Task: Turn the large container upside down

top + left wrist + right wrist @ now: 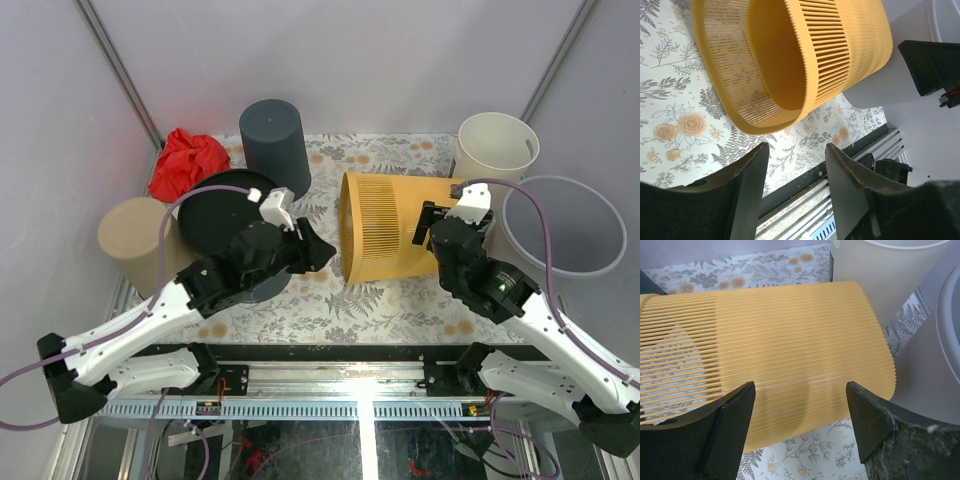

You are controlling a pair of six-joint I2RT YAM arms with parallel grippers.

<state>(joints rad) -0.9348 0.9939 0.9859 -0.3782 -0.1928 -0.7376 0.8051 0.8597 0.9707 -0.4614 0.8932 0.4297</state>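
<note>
The basket (385, 228) lies on its side near the middle of the floral surface (330, 300), a little toward 3 o'clock. Its open mouth faces 9 o'clock and its closed end faces 3 o'clock. It is yellow, with slatted walls.

The left jaws stand part open, just off the basket's mouth on the 9 o'clock side, and hold nothing. In the left wrist view the two black fingers (747, 190) sit apart at the bottom. The basket (790, 55) is above them and clear of both, its hollow inside showing.

The right jaws are wide, at the basket's 3 o'clock end. In the right wrist view the fingers (732, 425) spread to either side and the basket's (780, 345) slatted wall fills the space beyond them. I cannot tell whether either finger touches it.

Around the basket:
- A cream bin (497, 150) stands upright at 2 o'clock.
- A pale grey bin (565, 225) stands at 3 o'clock, behind the right arm (520, 300).
- A dark grey bin (275, 145) stands mouth down at 11 o'clock.
- A red cloth (188, 162) lies bunched at 10 o'clock.
- A black bin (225, 205) and a tan tub (135, 240) sit at 9 o'clock, partly under the left arm (200, 290).
</note>
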